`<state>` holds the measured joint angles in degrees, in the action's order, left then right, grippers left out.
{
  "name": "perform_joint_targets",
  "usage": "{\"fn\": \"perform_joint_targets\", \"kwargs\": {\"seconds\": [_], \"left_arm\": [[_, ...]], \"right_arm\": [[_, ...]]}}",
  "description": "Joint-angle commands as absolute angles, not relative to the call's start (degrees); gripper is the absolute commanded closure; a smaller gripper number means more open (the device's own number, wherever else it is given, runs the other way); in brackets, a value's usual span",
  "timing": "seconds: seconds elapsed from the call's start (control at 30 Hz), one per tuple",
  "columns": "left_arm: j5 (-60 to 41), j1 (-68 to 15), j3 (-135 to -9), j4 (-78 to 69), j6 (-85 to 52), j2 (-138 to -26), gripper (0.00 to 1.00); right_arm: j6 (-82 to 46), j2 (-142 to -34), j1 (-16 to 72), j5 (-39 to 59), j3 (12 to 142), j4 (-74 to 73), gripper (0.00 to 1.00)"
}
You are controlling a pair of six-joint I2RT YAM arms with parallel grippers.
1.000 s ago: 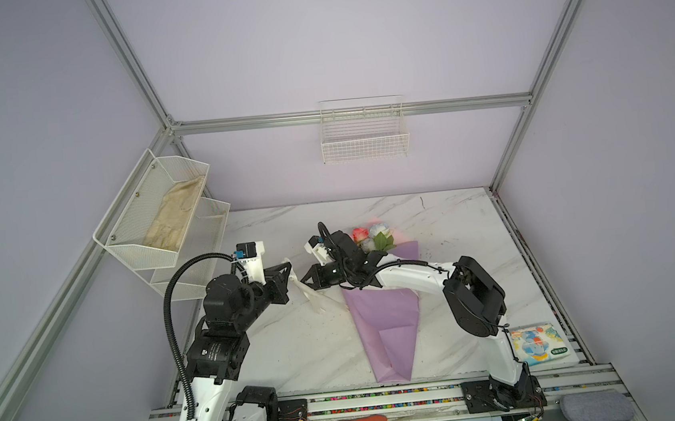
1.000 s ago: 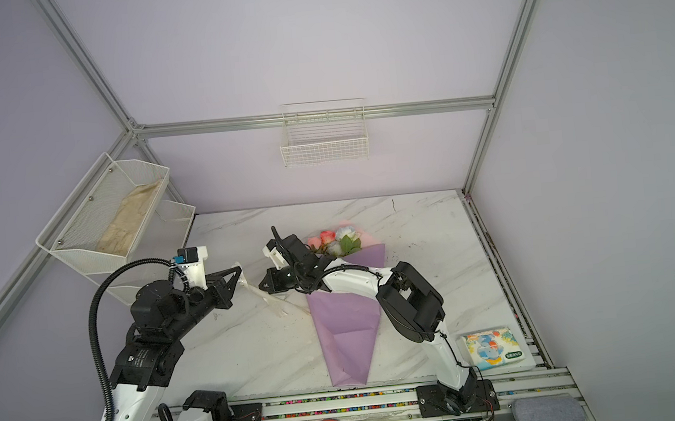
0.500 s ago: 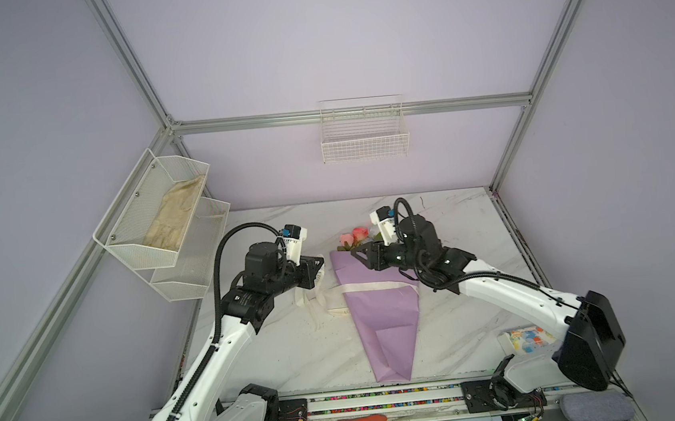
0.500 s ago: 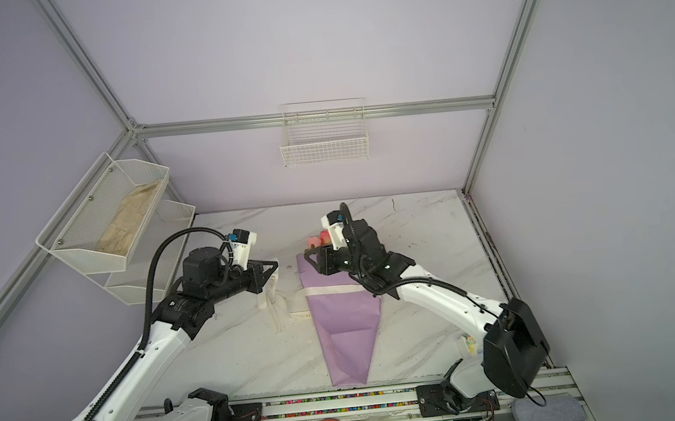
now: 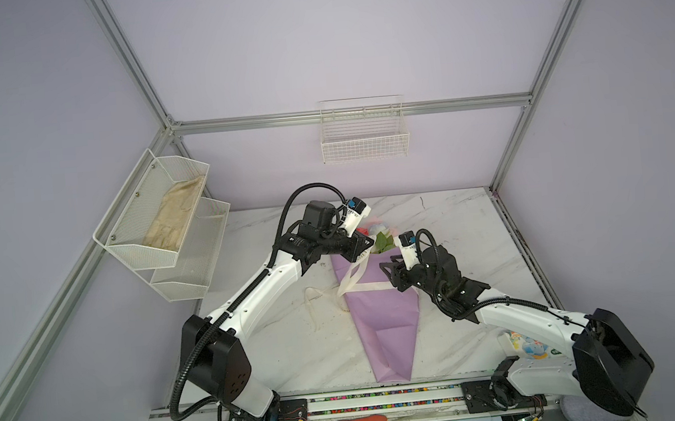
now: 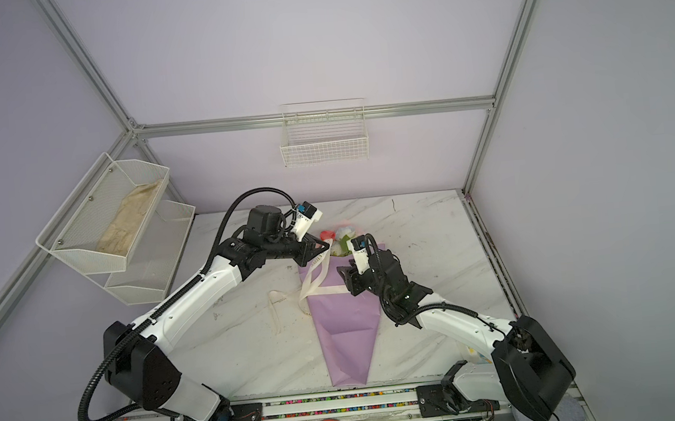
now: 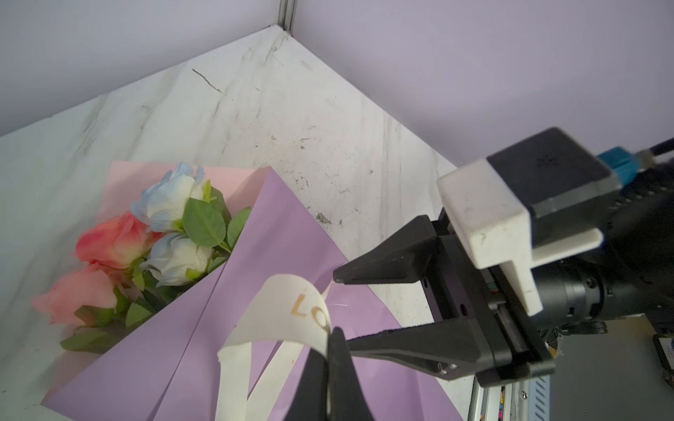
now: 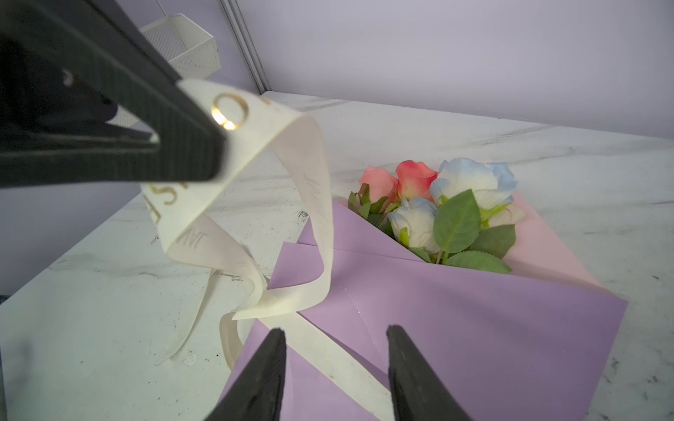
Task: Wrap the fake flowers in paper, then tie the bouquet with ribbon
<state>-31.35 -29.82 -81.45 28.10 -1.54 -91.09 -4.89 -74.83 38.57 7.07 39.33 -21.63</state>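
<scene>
**Ribbon lifted by the left gripper (image 5: 367, 244), right gripper (image 8: 334, 330) empty over the wrap**

The bouquet (image 5: 383, 320) lies mid-worktop (image 5: 453, 218), with its fake flowers (image 8: 437, 204) toward the back edge and its folded point toward the front edge. The left gripper's fingers are clamped together on a loop of the cream ribbon (image 5: 369, 286), raised over the mouth of the wrap. The right gripper's fingers stand apart and hold nothing, just above the band of ribbon lying across the lilac paper. The likely trouble is drag: the paper looks light and nothing pins it, so a pull on the loop may slide the cone, open it, or run the band down toward the narrow end. If the right gripper closes low, it may pinch paper along with ribbon. Whether the ribbon passes beneath the bouquet I cannot tell.
</scene>
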Motion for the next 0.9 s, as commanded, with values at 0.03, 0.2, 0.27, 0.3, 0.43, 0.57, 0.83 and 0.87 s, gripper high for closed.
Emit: {"fn": "perform_joint_targets", "kwargs": {"seconds": [0.03, 0.2, 0.27, 0.3, 0.43, 0.57, 0.83, 0.87], "left_arm": [[-33.8, -30.0, -88.3, 28.6, 2.0, -90.7, 1.00], [-33.7, -30.0, -88.4, 28.6, 1.7, -91.0, 1.00], [-34.0, -30.0, -88.4, 28.6, 1.6, -91.1, 1.00], [-34.0, -30.0, -88.4, 28.7, 1.6, -91.1, 1.00], [-33.9, -30.0, -88.4, 29.1, 1.8, -91.1, 1.00], [-33.5, -30.0, -88.2, 29.1, 1.7, -91.1, 1.00], [-28.0, -30.0, -87.0, 28.6, 1.0, -90.7, 1.00], [-26.2, -30.0, -86.5, 28.2, 0.7, -90.6, 1.00]], "right_arm": [[-1.4, -80.0, 38.4, 13.0, 39.8, -34.3, 0.50], [-4.9, -88.4, 38.3, 15.3, 41.9, -41.2, 0.49], [-6.6, -91.3, 38.2, 14.5, 43.0, -43.3, 0.49], [-7.7, -92.8, 38.0, 14.0, 43.3, -45.1, 0.49], [-10.3, -96.8, 37.4, 13.5, 45.0, -49.7, 0.49], [-13.7, -99.5, 36.2, 17.7, 46.2, -54.7, 0.56], [-18.0, -95.2, 33.2, 18.4, 42.2, -56.6, 1.00], [-18.7, -93.2, 32.9, 16.3, 41.2, -55.2, 1.00]]}}
